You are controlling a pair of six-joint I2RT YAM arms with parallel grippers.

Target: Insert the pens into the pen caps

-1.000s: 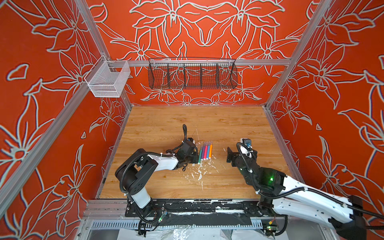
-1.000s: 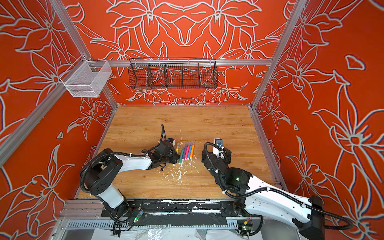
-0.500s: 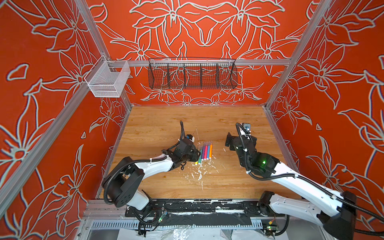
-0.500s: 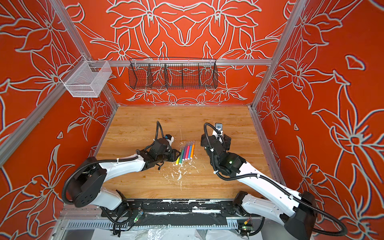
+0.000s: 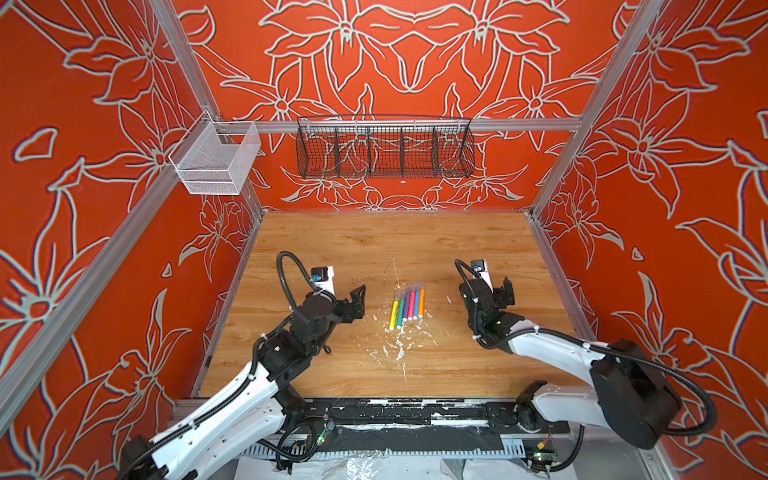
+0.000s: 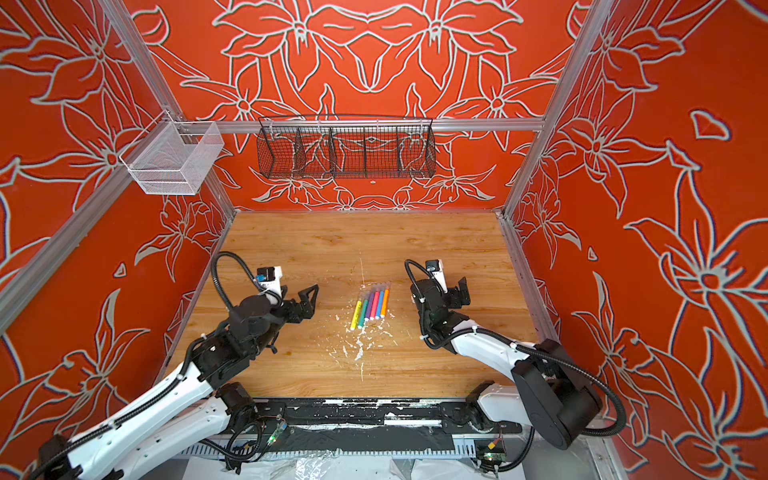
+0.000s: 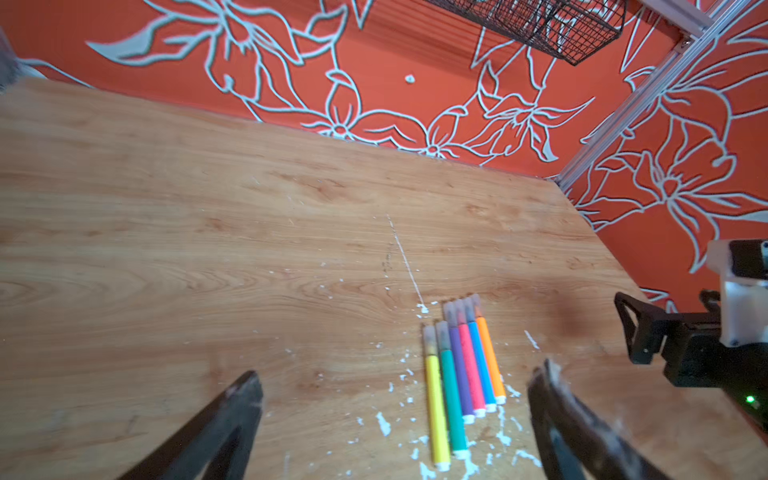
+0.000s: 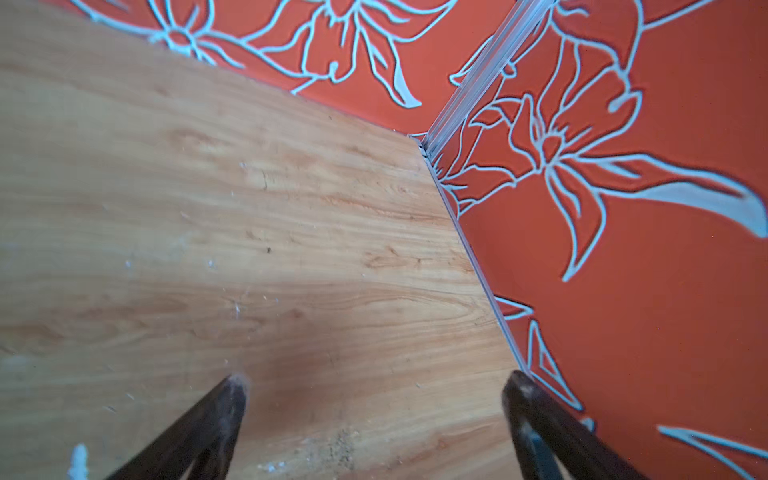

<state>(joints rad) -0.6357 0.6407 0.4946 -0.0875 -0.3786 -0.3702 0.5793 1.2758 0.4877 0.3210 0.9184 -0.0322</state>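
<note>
Six pens [image 5: 408, 306] are laid side by side at mid-table [image 5: 357, 245], with translucent pen caps [image 7: 453, 311] seen on their far ends. White paint flecks [image 5: 398, 350] are scattered by the near ends. The row is flanked, without contact, by the left gripper [image 5: 356, 301] and right gripper [image 5: 503, 291], both spread wide and empty.
</note>
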